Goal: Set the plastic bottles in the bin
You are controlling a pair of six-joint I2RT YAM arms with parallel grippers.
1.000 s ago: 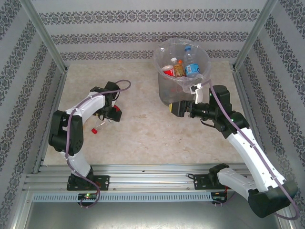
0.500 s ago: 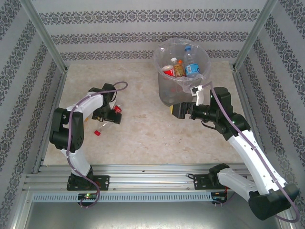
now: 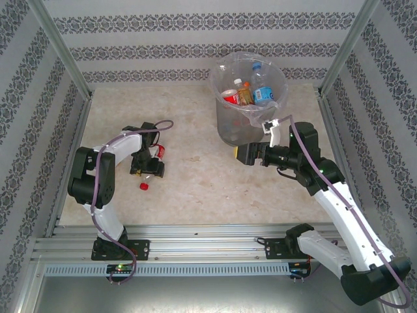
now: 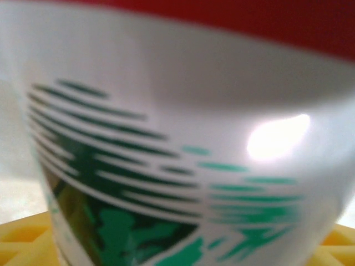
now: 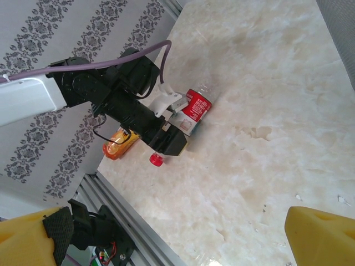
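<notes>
Your left claw [image 3: 146,167] is low on the left side of the counter [image 3: 195,189], set over a plastic bottle [image 5: 195,106] lying on its side. The bottle's red cap [image 5: 156,160] points toward the arm bases. Its red label sticks out past the claw on the far side. In the left wrist view the bottle sits blurred and very close between the yellow pads [image 4: 19,244]. You cannot tell from this whether the claw is pinching it or only straddling it. A second, orange bottle [image 5: 118,145] lies on the counter just beside the left claw, on its outer side.

Your right claw [image 3: 240,154] hangs near the foot of the bin [image 3: 227,125], aimed across the counter toward the left arm. Its yellow fingers are spread wide with nothing between them.

The bin stands at the far right of the counter. A red-labelled bottle [image 3: 229,96], an orange one [image 3: 244,95] and a blue-labelled one [image 3: 263,91] are inside it.
</notes>
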